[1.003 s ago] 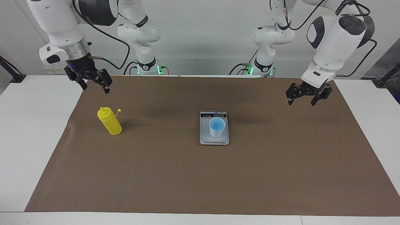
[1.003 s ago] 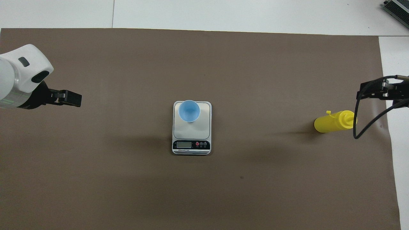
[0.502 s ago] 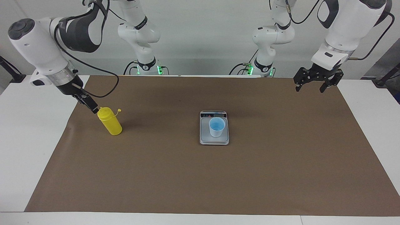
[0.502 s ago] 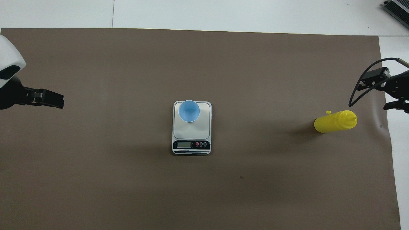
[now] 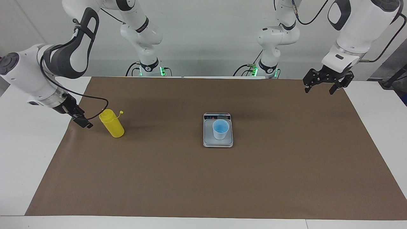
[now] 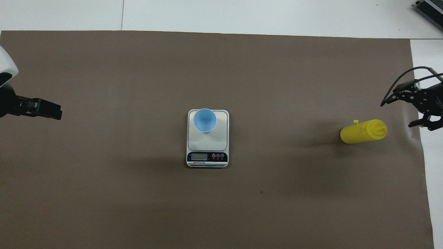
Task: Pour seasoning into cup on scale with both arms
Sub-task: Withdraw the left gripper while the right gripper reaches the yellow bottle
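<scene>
A white table [image 5: 19,165] carries a brown mat [image 5: 203,178] that covers most of its top, with a pale wall at the robots' end.

On the mat's middle lies the scale [image 5: 218,143] [image 6: 207,140], its display strip on the edge toward the robots. The blue cup [image 5: 220,129] [image 6: 205,120] stands upright on the weighing plate, on the part away from the display.

Toward the right arm's end of the table, the yellow bottle [image 5: 112,123] [image 6: 362,131] stands upright on the mat, well apart from the scale.

The right gripper [image 5: 83,121] [image 6: 420,110] is moving well above the table, just beside the bottle, not touching it; its fingers are spread apart and hold nothing.

The left gripper [image 5: 327,83] [image 6: 41,109] hangs over the mat's edge at the left arm's end, fingers spread and holding nothing; this arm waits.
</scene>
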Controlling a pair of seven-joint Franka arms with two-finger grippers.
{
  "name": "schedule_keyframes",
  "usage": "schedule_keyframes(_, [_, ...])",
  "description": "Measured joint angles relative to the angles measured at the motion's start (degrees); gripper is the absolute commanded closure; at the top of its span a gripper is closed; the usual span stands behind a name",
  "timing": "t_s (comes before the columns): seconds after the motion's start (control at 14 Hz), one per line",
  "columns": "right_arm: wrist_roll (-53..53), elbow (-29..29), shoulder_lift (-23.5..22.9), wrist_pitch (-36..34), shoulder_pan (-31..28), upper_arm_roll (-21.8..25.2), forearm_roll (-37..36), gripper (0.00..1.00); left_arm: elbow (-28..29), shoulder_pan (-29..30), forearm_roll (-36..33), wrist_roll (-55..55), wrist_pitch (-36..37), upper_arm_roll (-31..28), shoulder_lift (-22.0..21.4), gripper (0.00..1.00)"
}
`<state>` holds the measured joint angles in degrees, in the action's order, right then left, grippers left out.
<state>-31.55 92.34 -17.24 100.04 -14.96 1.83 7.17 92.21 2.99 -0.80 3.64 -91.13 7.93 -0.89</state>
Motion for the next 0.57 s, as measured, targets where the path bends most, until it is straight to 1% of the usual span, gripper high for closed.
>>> schedule_keyframes(0.29, [-0.6,0.0,-4.5,-0.2,-1.4,0.0,4.0,0.0,-0.6,0.4,0.0,0.0,0.1,0.0,0.0,0.0])
schedule_keyframes(0.57, [-0.7,0.0,-9.0,-3.8,-3.9,0.0,10.4,0.0,0.6,0.4,0.0,-0.3,0.6,0.0,-0.3,0.0])
